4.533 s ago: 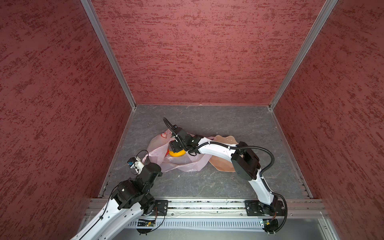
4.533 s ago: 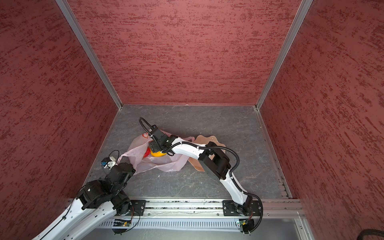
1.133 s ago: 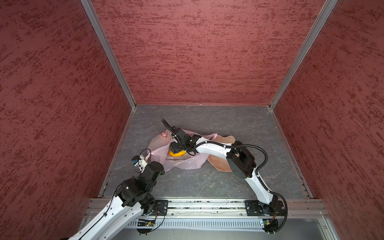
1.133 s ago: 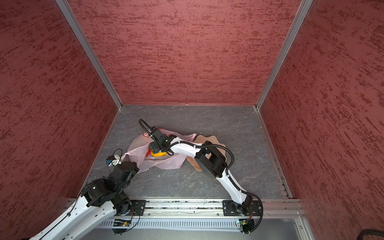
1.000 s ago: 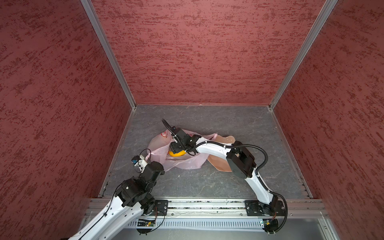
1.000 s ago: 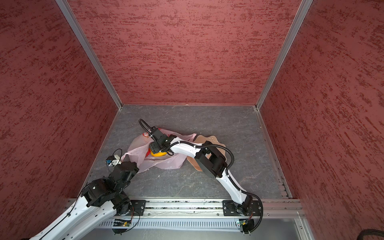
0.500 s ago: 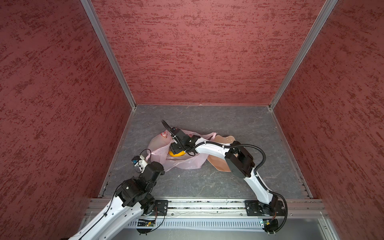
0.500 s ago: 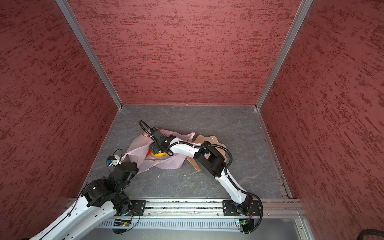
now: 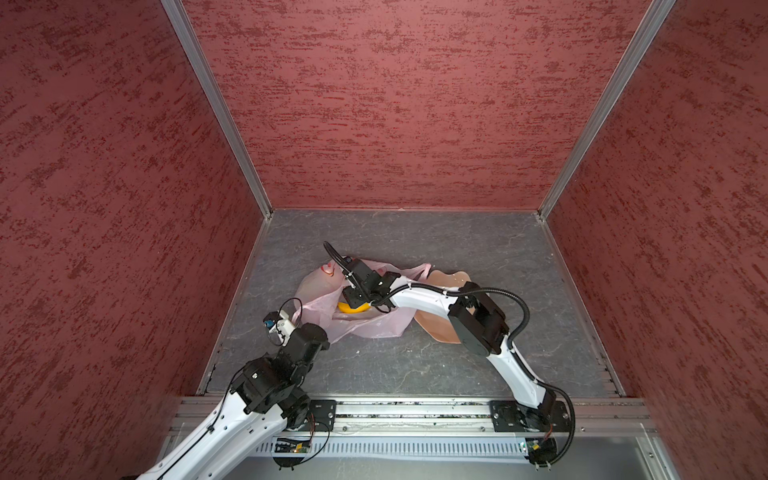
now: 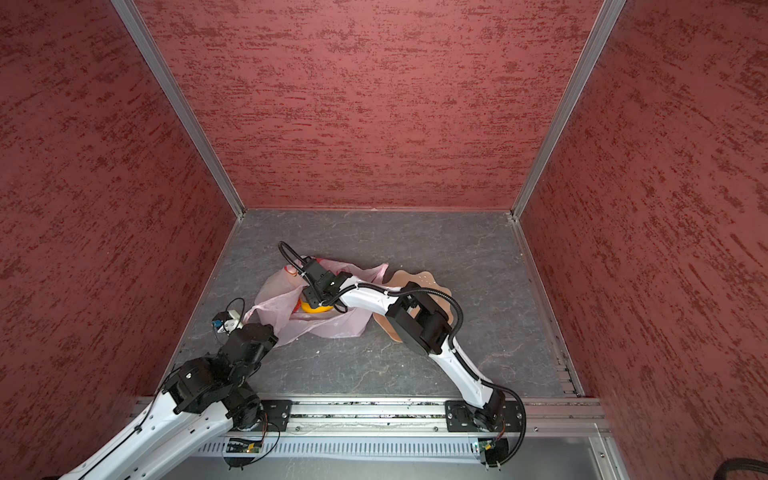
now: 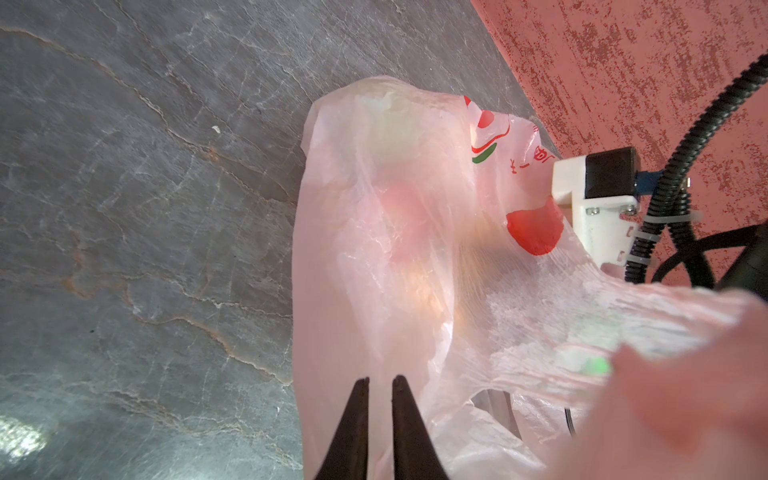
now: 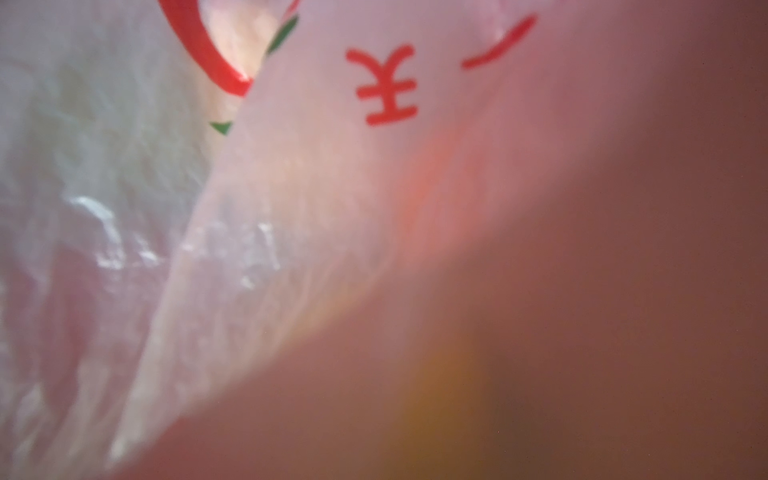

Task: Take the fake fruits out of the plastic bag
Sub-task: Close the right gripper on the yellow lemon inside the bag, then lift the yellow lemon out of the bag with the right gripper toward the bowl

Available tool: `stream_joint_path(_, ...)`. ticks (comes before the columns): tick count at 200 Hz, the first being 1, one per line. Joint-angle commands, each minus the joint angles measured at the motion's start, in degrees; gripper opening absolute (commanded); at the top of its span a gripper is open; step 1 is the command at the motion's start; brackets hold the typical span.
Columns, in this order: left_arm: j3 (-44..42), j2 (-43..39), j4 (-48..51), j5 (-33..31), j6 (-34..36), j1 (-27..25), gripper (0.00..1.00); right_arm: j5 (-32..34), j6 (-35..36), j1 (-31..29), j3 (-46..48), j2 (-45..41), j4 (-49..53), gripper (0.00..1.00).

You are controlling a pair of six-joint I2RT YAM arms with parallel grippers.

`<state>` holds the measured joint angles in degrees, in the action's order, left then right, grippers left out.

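The pale-pink plastic bag (image 9: pixel 374 328) (image 10: pixel 332 328) lies crumpled left of the floor's centre. My left gripper (image 11: pixel 380 380) is shut on a fold of its film near one handle, at the bag's front-left edge (image 9: pixel 322 332). My right gripper (image 9: pixel 351 297) (image 10: pixel 311 297) reaches down into the bag's mouth, right over a yellow-orange fruit (image 9: pixel 353 308) (image 10: pixel 316 308). Its jaws are hidden: the right wrist view shows only bag film (image 12: pixel 291 187) and an orange blur (image 12: pixel 440 395). Through the film, the left wrist view shows a reddish fruit (image 11: pixel 401 203) and a pale one (image 11: pixel 390 120).
A peach wavy-edged dish (image 9: pixel 451 277) (image 10: pixel 419 276) lies right of the bag, partly under the right arm. Red textured walls (image 9: pixel 395 104) close in the grey floor (image 9: pixel 478 249) on three sides. A metal rail (image 9: pixel 395 411) runs along the front.
The right arm has pushed a little further down into the bag, with its elbow moving left. The left arm and the bag have hardly moved.
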<state>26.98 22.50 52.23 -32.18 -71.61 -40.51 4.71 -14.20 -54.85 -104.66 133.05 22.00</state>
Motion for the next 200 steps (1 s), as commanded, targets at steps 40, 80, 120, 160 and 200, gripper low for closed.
stream_joint_path(40, -0.5, 1.6, -2.5, -2.9, 2.5, 0.6, 0.16, -2.6, 2.3, -0.1, 10.4, -16.0, -1.4, 0.44)
stream_joint_path(80, -0.5, 0.6, -2.4, -3.5, 4.0, 0.8, 0.16, -5.0, 2.3, -0.6, 14.4, -22.7, 1.0, 0.42)
stream_joint_path(120, -1.8, -0.6, -2.4, -2.5, 3.7, 0.7, 0.16, -6.5, 0.8, -0.6, 15.4, -27.8, 1.7, 0.41)
stream_joint_path(160, -1.5, -1.5, -2.0, -2.1, 4.4, 0.7, 0.16, -3.6, 1.5, -0.6, 14.1, -32.3, 3.2, 0.41)
stream_joint_path(200, -0.7, -1.7, -3.1, -1.7, 6.3, 0.9, 0.16, 4.9, 2.9, 0.4, 13.8, -36.5, 6.8, 0.41)
